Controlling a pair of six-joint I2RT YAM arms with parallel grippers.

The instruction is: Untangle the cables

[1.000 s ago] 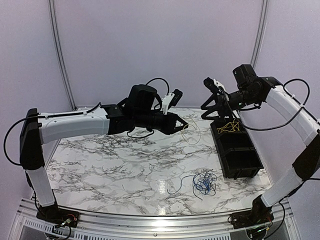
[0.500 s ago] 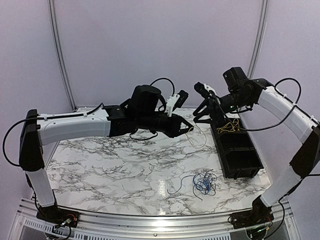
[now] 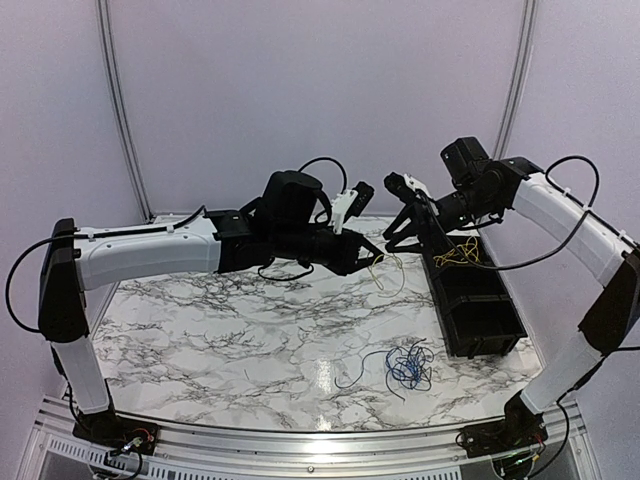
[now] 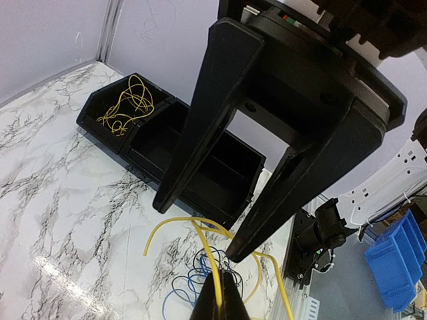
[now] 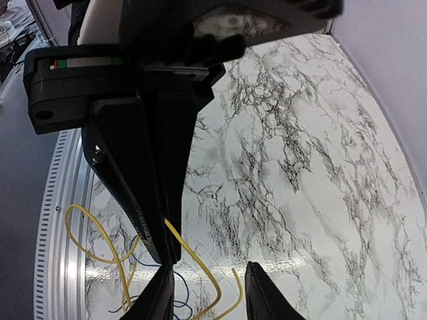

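My left gripper [image 3: 372,262] is shut on a thin yellow cable [image 3: 392,276] and holds it above the far middle of the table; in the left wrist view its tips [image 4: 220,300] pinch the yellow cable [image 4: 200,233]. My right gripper [image 3: 396,238] is open just right of it, with its jaws either side of the cable and not touching it. In the right wrist view the open gripper [image 5: 208,297] straddles the yellow cable [image 5: 200,267]. A blue and black tangle [image 3: 408,365] lies on the table at front right. More yellow cables [image 3: 458,252] lie in the bin's far compartment.
A black bin [image 3: 478,310] with several compartments stands along the table's right side. Its nearer compartments show nothing inside. The marble table top [image 3: 220,320] stretches to the left. Blue crates [image 4: 395,260] sit off the table, seen in the left wrist view.
My right gripper has moved left and down, away from the bin, to the left gripper. My left gripper has shifted slightly right with the yellow cable.
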